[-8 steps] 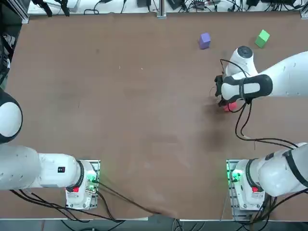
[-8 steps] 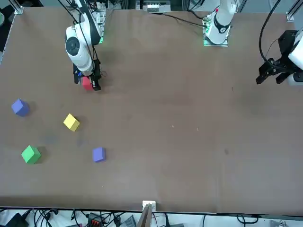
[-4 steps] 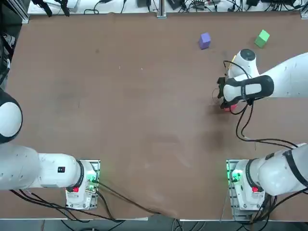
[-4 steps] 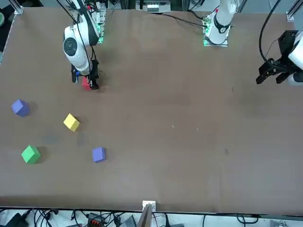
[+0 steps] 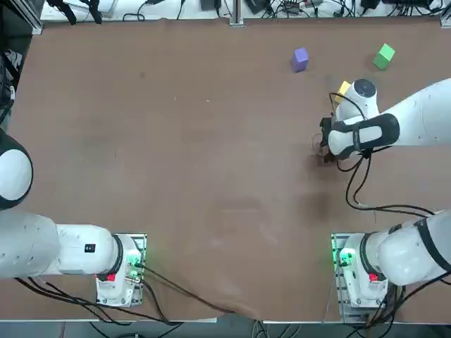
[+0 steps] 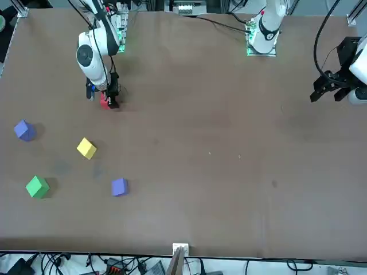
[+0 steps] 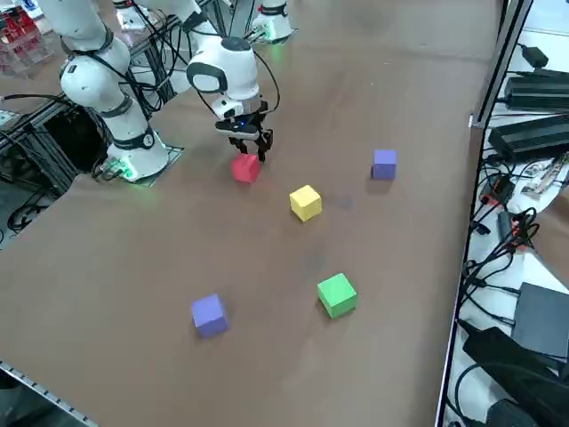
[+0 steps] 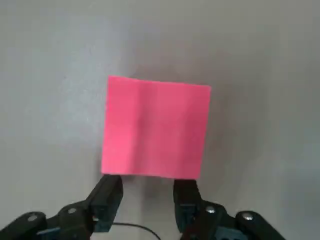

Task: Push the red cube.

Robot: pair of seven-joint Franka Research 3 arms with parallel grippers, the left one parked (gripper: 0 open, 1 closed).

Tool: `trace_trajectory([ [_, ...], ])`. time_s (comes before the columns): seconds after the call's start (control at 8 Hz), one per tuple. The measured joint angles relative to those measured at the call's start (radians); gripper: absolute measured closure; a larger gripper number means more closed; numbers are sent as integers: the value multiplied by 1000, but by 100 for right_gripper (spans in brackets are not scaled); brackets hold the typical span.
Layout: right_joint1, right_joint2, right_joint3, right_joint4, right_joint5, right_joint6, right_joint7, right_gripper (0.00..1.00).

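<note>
Taking the robot's bases as the near side, your right gripper [image 8: 149, 180] has shifted slightly right and nearer since a second ago; the red cube [image 8: 156, 127], partly in view from overhead then, is now hidden there beneath the arm, while a corner of the yellow cube [image 5: 343, 88] has come into view beyond it; from the front, you see little change in the red cube's place; it sits on the right part of the bench [image 6: 200, 143], nearer than the yellow one. Your jaws stand partly open, with a gap narrower than the red cube; both tips are right at its edge, though you cannot tell for certain that they touch, and nothing is held between them. The green cube [image 6: 37, 187] lies at the far right; one purple-blue cube [image 6: 120, 187] is left of it, another [image 6: 24, 130] nearer and farther right; off the bench, a clear bin [image 7: 46, 59] has red things in it.
</note>
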Motion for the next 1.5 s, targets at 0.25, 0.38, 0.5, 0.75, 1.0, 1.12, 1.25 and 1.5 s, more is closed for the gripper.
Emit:
trace_trajectory([
  [0.25, -18, 5, -1, 0, 0, 4, 0, 37],
  [0.38, -26, 6, -1, 0, 0, 4, 0, 37],
  [0.5, -34, 7, -2, 0, 0, 4, 1, 40],
  [0.75, -48, 11, -3, 0, 0, 4, 1, 42],
  [1.0, -67, 16, -3, 0, 0, 4, 0, 44],
  [1.12, -76, 18, -4, 0, 0, 4, -2, 46],
  [1.25, -88, 19, -4, 0, 0, 4, -8, 46],
  [1.5, -135, 21, -7, 0, 0, 4, -53, 46],
])
